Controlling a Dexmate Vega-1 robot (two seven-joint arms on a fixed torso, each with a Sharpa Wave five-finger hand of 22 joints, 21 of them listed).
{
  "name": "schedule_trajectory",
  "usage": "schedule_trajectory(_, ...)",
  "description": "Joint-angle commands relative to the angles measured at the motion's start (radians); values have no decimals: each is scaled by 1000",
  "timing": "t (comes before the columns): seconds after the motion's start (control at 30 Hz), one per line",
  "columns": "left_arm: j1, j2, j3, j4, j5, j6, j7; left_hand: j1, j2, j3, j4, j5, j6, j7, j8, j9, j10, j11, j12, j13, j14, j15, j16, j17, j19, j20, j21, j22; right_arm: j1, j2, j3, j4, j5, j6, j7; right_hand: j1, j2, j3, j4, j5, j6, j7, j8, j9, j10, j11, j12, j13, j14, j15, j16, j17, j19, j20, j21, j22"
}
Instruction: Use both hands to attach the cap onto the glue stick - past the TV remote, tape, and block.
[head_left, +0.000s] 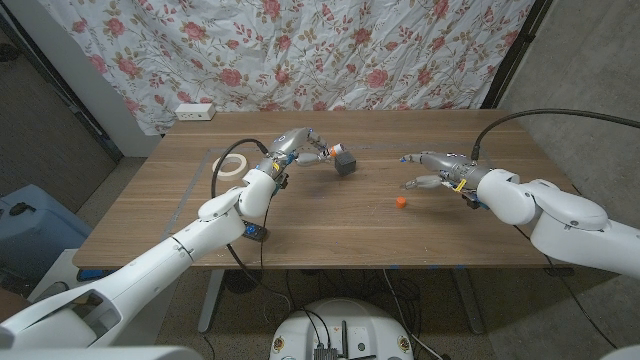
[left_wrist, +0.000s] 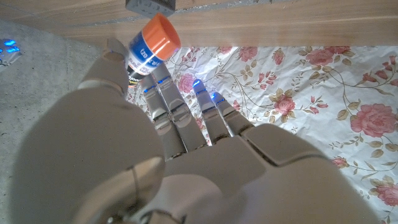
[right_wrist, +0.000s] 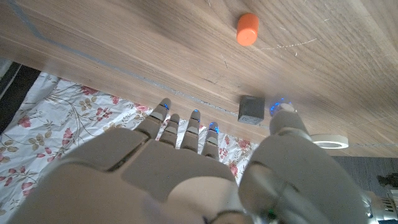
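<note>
Orange cap (head_left: 400, 201) lies loose on the wooden table (head_left: 330, 225), uncapped glue stick (left_wrist: 151, 45) raised in the left hand (head_left: 297, 148), right hand (head_left: 432, 170) spread, empty, hovering near the cap.

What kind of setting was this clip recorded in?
Probably an improvised indoor lab or test room: a wooden table backed by a hung floral sheet, a bare concrete floor, and a power strip on the table's far corner.

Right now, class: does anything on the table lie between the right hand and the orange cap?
Nothing visible does. The orange cap lies alone on bare wood just in front of the right hand; the grey block stands off to the side.
</note>
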Motion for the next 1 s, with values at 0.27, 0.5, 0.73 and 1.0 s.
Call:
schedule_trajectory(0.27, -39, -34, 16, 89, -69, -80, 7, -1, 47, -4, 5, 5, 90, -5, -3, 9, 37, -42, 3, 2, -6, -150, 2, 1, -6, -39, -1, 3, 154, 43, -152, -26, -197, -76, 257, 32, -40, 3, 4, -12, -15, -20, 0, 6, -4, 4, -1, 8, -4, 16, 3, 1, 5, 15, 1, 3)
schedule_trajectory(0.5, -56, -51, 25, 127, -94, -114, 3, -3, 46, -6, 5, 5, 88, -4, -5, 9, 36, -42, 3, 2, -7, -149, 1, 1, -9, -39, -2, 3, 185, 84, -198, -3, -279, -67, 322, 40, -45, 4, 6, -16, -17, -25, 0, 7, -3, 2, 0, 10, 3, 16, 6, 2, 11, 18, 2, 3)
schedule_trajectory(0.73, -83, -57, 41, 169, -91, -153, -4, -4, 47, -7, 5, 5, 90, -5, -6, 9, 34, -42, 2, 2, -8, -150, 1, 1, -9, -38, -2, 3, 196, 116, -223, 31, -341, -42, 359, 52, -50, 6, 10, -21, -6, -24, 6, 8, 8, -4, 5, 13, 17, 1, 13, 3, 20, 11, 4, 4)
schedule_trajectory(1.0, -102, -68, 51, 203, -99, -182, -11, -6, 48, -8, 5, 5, 88, -5, -9, 9, 33, -42, 2, 2, -9, -149, 1, 1, -10, -38, -1, 3, 195, 139, -227, 59, -379, -26, 393, 67, -50, 11, 12, -26, 6, -30, 12, 8, 23, -11, 11, 17, 28, -10, 17, 3, 28, 5, 5, 4)
